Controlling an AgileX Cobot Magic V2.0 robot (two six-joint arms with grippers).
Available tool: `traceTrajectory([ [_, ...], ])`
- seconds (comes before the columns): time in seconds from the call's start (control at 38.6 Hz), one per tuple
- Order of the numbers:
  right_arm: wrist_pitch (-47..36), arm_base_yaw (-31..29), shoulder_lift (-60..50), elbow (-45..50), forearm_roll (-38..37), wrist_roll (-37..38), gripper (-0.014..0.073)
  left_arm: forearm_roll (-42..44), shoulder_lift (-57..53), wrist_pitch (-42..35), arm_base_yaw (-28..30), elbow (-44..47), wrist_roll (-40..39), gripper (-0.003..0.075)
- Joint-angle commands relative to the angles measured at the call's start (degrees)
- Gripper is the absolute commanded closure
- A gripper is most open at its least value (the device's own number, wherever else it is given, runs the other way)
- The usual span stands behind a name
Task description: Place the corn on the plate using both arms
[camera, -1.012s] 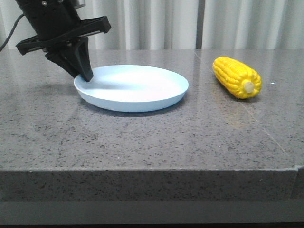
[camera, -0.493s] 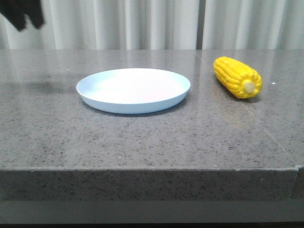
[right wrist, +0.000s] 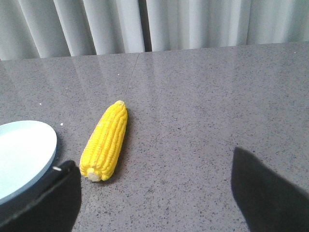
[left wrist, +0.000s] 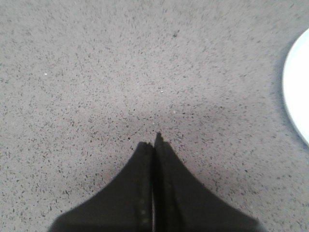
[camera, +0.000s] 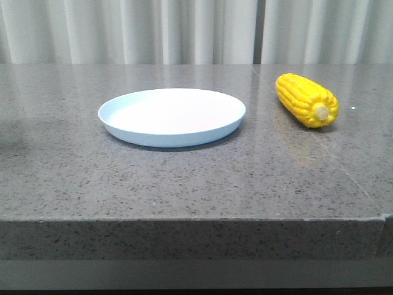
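The yellow corn (camera: 306, 99) lies on the grey stone table to the right of the pale blue plate (camera: 172, 115), its cream stub end toward the front. Neither gripper shows in the front view. In the right wrist view the corn (right wrist: 105, 141) lies ahead of my open right gripper (right wrist: 154, 169), nearer one finger, beside the plate's rim (right wrist: 46, 154). In the left wrist view my left gripper (left wrist: 153, 140) is shut and empty over bare table, with a sliver of the plate (left wrist: 297, 92) off to one side.
The grey speckled table (camera: 196, 178) has its front edge close to the camera. Pale curtains (camera: 196, 31) hang behind the table's far edge.
My left gripper stood at the plate's left rim a second ago, then lifted up and left, and is now out of the front view. The plate shifted slightly. The corn has not moved.
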Motion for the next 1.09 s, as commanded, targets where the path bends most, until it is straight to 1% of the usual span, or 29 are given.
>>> traceTrajectory([
  [0.0, -4.23, -0.29, 0.63, -2.11, 0.32, -0.32, -0.0057, 0.45, -8.85, -11.92, 0.19, 6.04, -0.96, 0.0741],
  [0.08, -4.23, -0.29, 0.63, -2.11, 0.32, -0.32, -0.0057, 0.45, -15.83, -18.97, 0.19, 12.30, -0.96, 0.0741],
  [0.16, -4.23, -0.29, 0.63, -2.11, 0.32, -0.32, -0.0057, 0.45, -21.27, -24.35, 0.19, 17.98, -0.96, 0.0741],
  [0.34, -4.23, -0.29, 0.63, -2.11, 0.32, -0.32, -0.0057, 0.45, -34.98, -30.82, 0.19, 27.84, -0.96, 0.0741],
  [0.54, -4.23, -0.29, 0.63, -2.11, 0.32, -0.32, -0.0057, 1.29, -48.03, -31.54, 0.19, 35.84, -0.96, 0.0741],
  [0.73, -4.23, -0.29, 0.63, -2.11, 0.32, -0.32, -0.0057, 1.40, -55.69, -31.21, 0.19, 39.09, -0.96, 0.0741],
  [0.83, -4.23, -0.29, 0.63, -2.11, 0.32, -0.32, -0.0057, 1.40, -57.45, -31.06, 0.19, 39.09, -0.96, 0.0741],
  [1.06, -5.56, -0.29, 1.92, -2.83, 0.38, -0.32, -0.0057, 1.40, -57.56, -31.06, 0.19, 39.09, -0.96, 0.0741],
])
